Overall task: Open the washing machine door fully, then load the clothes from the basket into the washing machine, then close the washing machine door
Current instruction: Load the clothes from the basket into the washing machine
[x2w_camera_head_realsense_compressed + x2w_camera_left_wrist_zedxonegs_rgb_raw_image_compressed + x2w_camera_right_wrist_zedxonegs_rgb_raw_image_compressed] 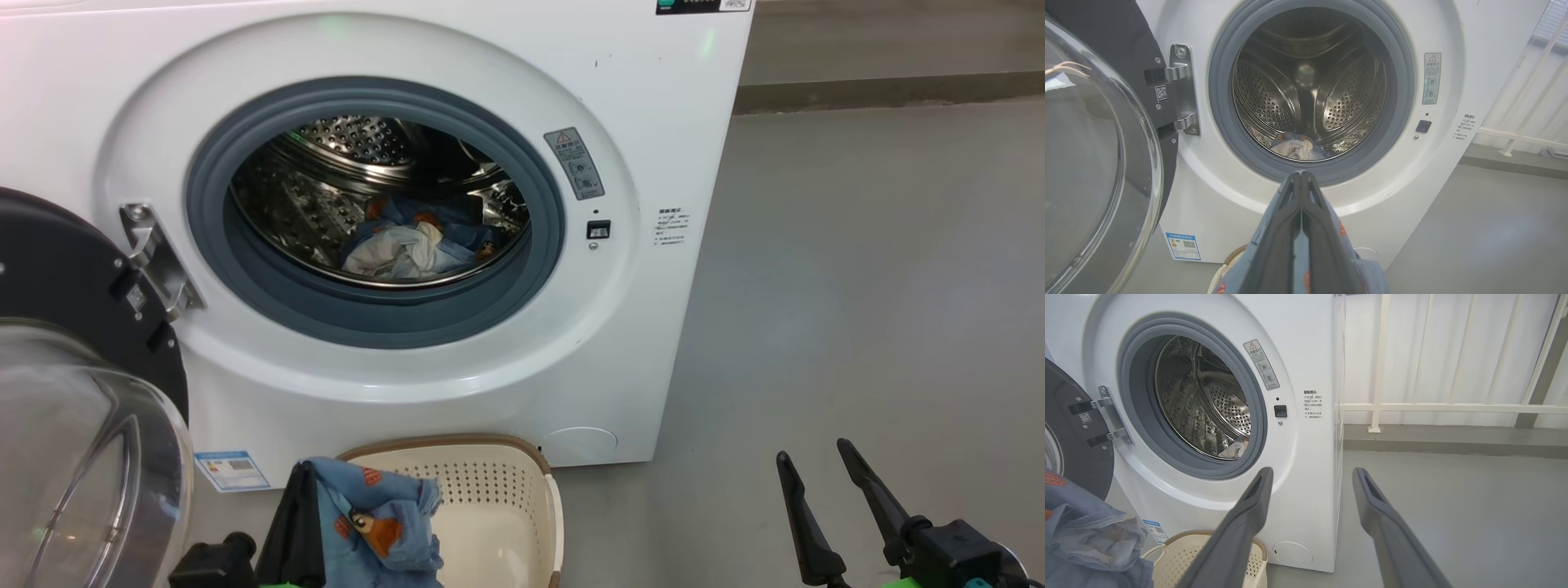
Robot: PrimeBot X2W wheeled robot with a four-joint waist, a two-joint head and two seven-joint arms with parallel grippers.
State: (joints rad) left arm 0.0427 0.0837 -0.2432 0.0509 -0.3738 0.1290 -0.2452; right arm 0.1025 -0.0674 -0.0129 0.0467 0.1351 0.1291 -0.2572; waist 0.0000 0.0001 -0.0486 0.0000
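The white washing machine (653, 122) stands with its round black door (73, 278) swung open to the left, the glass bowl (82, 465) bulging toward me. Blue printed and white clothes (408, 241) lie at the bottom of the steel drum (1306, 81). My left gripper (1301, 173) is shut on another light blue printed cloth (375, 514), held over the cream basket (506, 490) below the drum opening. The basket's visible inside looks bare. My right gripper (812, 453) hangs open over the floor to the machine's right, holding nothing.
The metal door hinge (155, 257) sticks out at the opening's left edge. A blue label sticker (233, 469) sits low on the machine front. Grey floor (857, 286) spreads to the right, bounded by a white railing (1412, 406).
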